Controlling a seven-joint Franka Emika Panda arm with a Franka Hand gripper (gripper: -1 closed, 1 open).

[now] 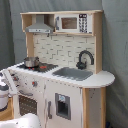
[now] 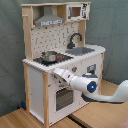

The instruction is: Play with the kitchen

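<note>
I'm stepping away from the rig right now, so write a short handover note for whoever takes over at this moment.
Gripper: at the kitchen front, beside the knobs above the oven door; contact unclear.
Things: pot on the hob, sink and faucet to the first exterior view's right.
Done: arm reached the front panel; oven door looks closed.
Left: probably work a knob or the door.

No readable text shows anywhere on the kitchen (image 1: 60,75) in both exterior views. The microwave panel (image 1: 82,23) carries small dark button marks, but no digits or letters can be made out there, and no brand shows on the arm.
</note>
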